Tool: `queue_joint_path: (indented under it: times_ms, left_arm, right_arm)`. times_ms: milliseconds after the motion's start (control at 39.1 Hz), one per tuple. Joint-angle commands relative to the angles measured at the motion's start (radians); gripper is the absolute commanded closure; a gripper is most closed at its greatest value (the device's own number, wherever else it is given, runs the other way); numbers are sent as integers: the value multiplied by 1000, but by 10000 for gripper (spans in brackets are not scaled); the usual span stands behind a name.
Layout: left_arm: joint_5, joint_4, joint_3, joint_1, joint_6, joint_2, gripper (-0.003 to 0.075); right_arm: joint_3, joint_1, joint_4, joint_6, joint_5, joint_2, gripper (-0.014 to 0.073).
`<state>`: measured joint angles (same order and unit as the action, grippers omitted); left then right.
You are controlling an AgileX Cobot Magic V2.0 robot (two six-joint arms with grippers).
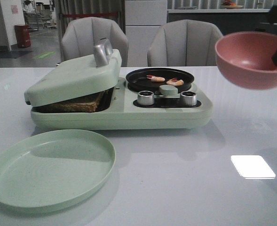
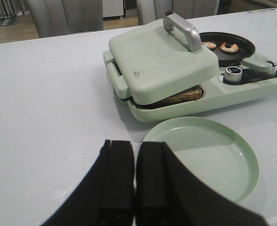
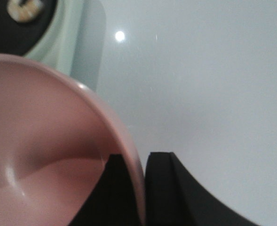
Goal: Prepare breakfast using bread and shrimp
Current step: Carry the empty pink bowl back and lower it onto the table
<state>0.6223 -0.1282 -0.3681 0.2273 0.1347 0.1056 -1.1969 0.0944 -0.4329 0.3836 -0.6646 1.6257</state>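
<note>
**Status: bread in press, shrimp in pan, pink bowl held aloft**

I see the bread (image 1: 77, 104) lying inside the left compartment of the green breakfast maker (image 1: 129, 115), with a dark crust edge showing under the hinged lid (image 1: 75, 77). The lid rests tilted on the bread and is not fully down. Its metal handle (image 1: 102, 52) stands on top.

The shrimp (image 1: 165, 80), two pieces, lie side by side in the round black pan (image 1: 143, 82) on the right side of the same appliance. Two metal knobs (image 1: 146, 98) sit in front of the pan, on the side nearer the robot.

A pale green plate (image 1: 49, 169) lies flat on the table (image 1: 185, 179), just in front of the appliance on its left side.

The right end effector (image 3: 140, 162) is clamped on the rim of a pink bowl (image 1: 250, 59), one finger inside the wall and one outside. I read the bowl as lifted clear of the table, to the right of the appliance.

The left end effector (image 2: 134, 176) hovers over bare table near the plate; its fingers are together, with nothing between them.
</note>
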Motion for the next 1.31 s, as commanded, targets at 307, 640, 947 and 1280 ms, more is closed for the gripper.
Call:
queue_joint_path:
  times_ms: [307, 640, 947, 1280]
  left_arm:
    - [-74, -14, -27, 8, -11, 11, 606]
    - [-74, -14, -27, 8, -11, 11, 606]
    - [-74, -14, -27, 8, -11, 11, 606]
    - [-74, -14, -27, 8, -11, 11, 607]
  right_arm:
    - [1, 22, -14, -1, 37, 144, 449]
    - [-5, 22, 40, 1, 51, 158, 182]
    - [-27, 8, 57, 42, 40, 14, 156]
    - [54, -89, 45, 58, 189, -317, 156]
